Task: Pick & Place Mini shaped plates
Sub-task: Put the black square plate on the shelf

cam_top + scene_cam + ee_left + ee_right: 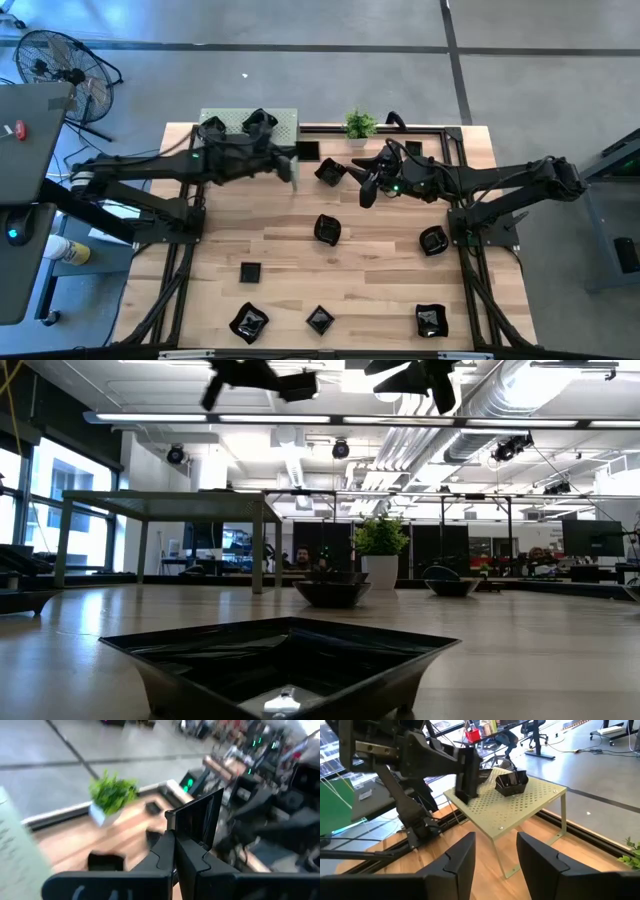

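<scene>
The left gripper [291, 168], its two dark fingers [175, 852] clamped tight on a small glossy black square plate [200, 822] held on edge, hovers at the far side of the light wooden table [280, 250], just beside the pale green perforated metal stand [285, 122] at the table's back left. The right wrist view shows the plate [467, 775] hanging upright off the near corner of the stand's top [520, 805], where another black dish [511, 782] already sits. The stand lies behind and to the left of the carried plate, and the plate's flat face stands vertical rather than level, so by appearances the wrist would need to swing over the top and tip the plate flat before letting go. The left arm is clearly the nearer one to the stand.

The right gripper [368, 190], jaws parted with nothing between them, hangs above the table's far middle, close to a small green potted plant [360, 124] and to a black dish [328, 171] lying between the two grippers. More black dishes wait on the wood: one at centre [327, 230], one to the right [433, 241], a small square one [250, 271], and three along the near edge [248, 322] [319, 320] [430, 321]. The low view looks across one wide straight-edged dish [280, 660] in the foreground.
</scene>
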